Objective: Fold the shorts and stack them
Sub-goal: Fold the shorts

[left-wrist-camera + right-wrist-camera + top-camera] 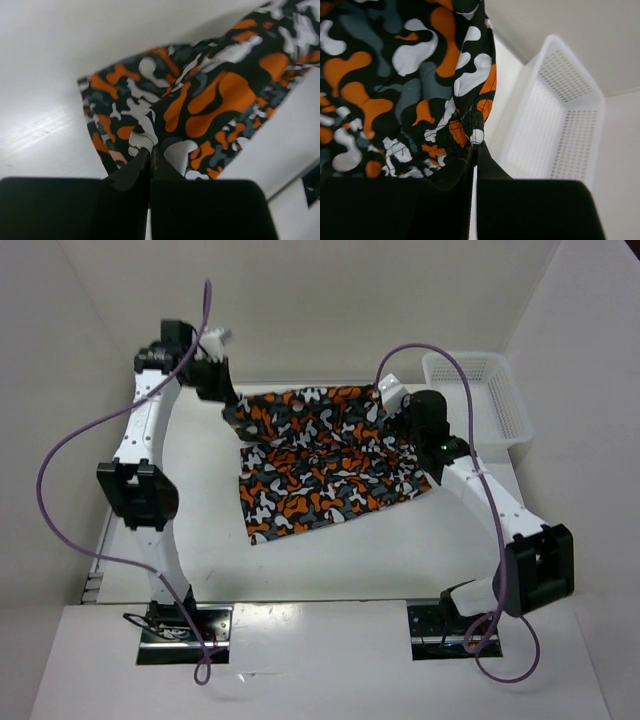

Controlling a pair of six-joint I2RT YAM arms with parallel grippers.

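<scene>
Shorts lie mid-table, print up, with the far edge raised between both arms. Left gripper: fingers clamped on the shorts' 10 o'clock corner. Right gripper: fingers clamped on the gathered hem at 2 o'clock. White mesh basket stands further out at 2 o'clock, clear of the cloth.

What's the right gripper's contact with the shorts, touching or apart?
Touching. The right wrist view shows the right gripper closed on the shorts, with the gathered edge of the fabric pinched between its fingertips.
</scene>
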